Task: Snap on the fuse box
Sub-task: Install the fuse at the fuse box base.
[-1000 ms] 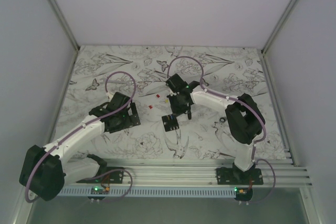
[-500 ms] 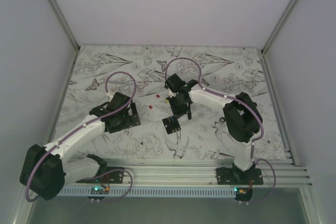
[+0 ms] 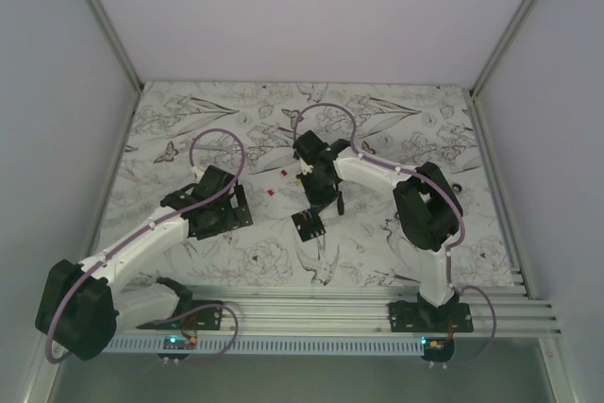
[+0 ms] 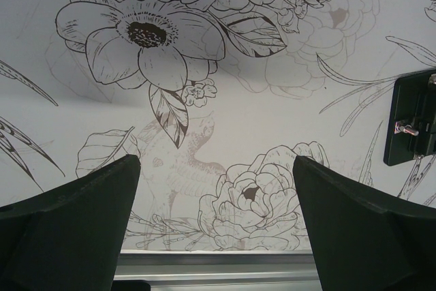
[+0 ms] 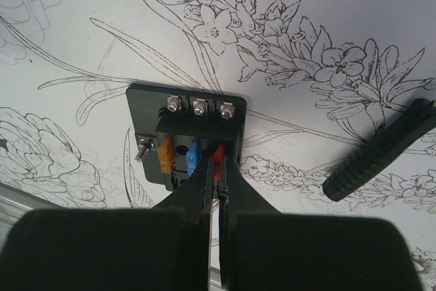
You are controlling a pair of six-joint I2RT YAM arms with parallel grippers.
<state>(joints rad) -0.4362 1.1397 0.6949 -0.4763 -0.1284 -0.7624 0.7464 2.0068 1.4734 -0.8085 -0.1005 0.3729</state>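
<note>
2 hands work here: the left hand hovers open over the printed tabletop, holding nothing. At centre the fuse box lies flat, and the right hand is closed on a red fuse at its 3rd slot. The box looks like light, rigid plastic that may skid, so brace it by its plain plate edges. Rightward, a ridged black tool lies apart.
</note>
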